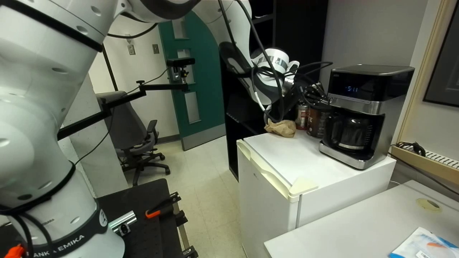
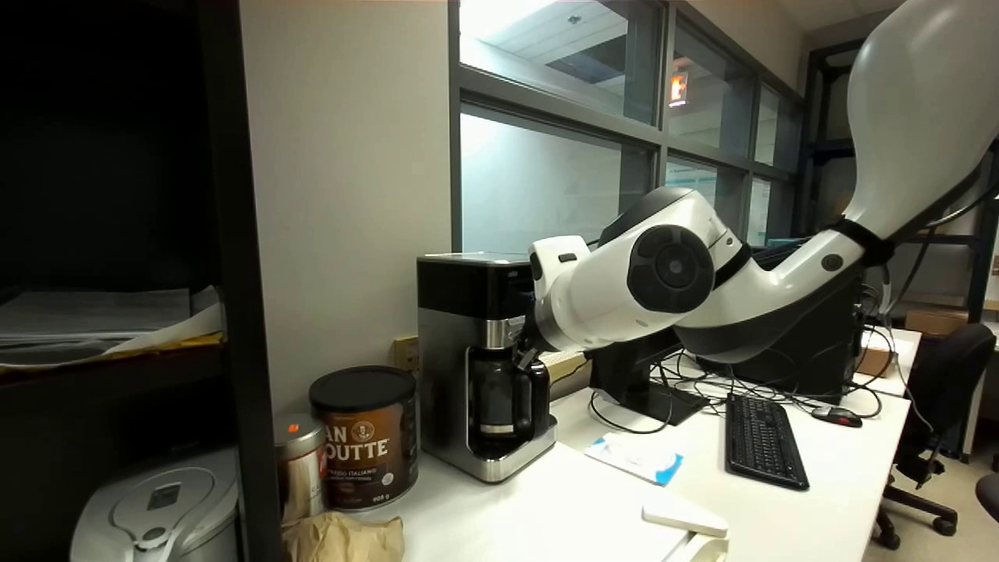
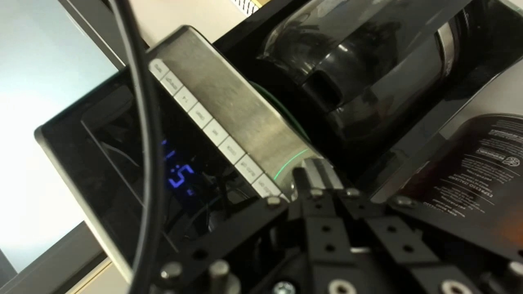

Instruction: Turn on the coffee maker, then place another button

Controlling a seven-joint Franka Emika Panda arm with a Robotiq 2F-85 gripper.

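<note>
The boxy black coffee maker with a silver band stands on the white fridge in both exterior views. Its display reads 5:11. Its dark glass carafe sits inside. In the wrist view a row of pale labelled buttons runs along the silver band. A green lit arc shows on the band's end. My gripper is shut and empty, its tips over the band beside the arc and hiding part of that corner. Whether they touch is unclear. The gripper also shows in both exterior views.
A brown coffee can, a silver can and a crumpled paper bag stand beside the coffee maker on the white mini fridge. A black cable crosses the wrist view. A dark shelf rises beside the cans.
</note>
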